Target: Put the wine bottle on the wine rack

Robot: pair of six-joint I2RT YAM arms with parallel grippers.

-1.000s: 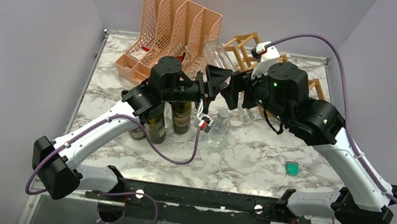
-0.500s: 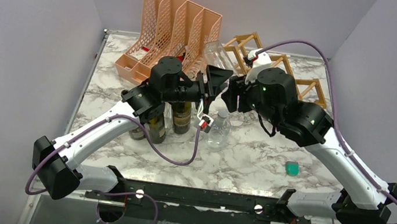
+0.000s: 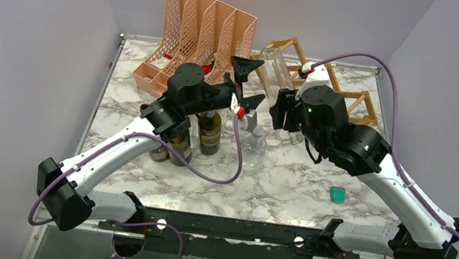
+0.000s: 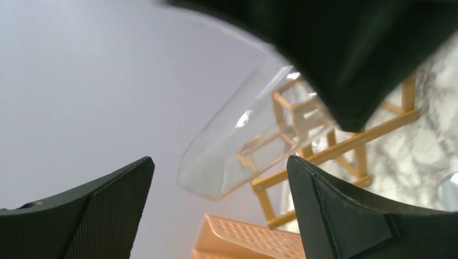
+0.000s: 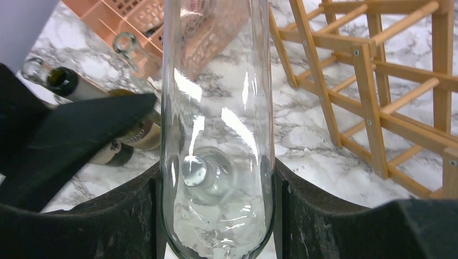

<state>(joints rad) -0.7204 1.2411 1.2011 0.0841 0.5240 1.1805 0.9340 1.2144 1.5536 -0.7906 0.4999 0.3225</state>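
My left fingers (image 3: 249, 82) have sprung wide apart and let go of the wine bottle (image 3: 276, 74), which has swung nearer the rack. They now stand empty just left of it. The clear bottle hangs in the air, tilted, base high toward the back wall, its long axis running down into my right fingers (image 5: 216, 216), which are clamped round the glass. The wine rack (image 3: 347, 95) lies just right and behind, so I judge the right arm should carry it there. Below, the marble counter (image 3: 301, 180) bears dark bottles (image 3: 210, 134) and, back-left, a peach organiser (image 3: 193, 29), between pale lilac walls.
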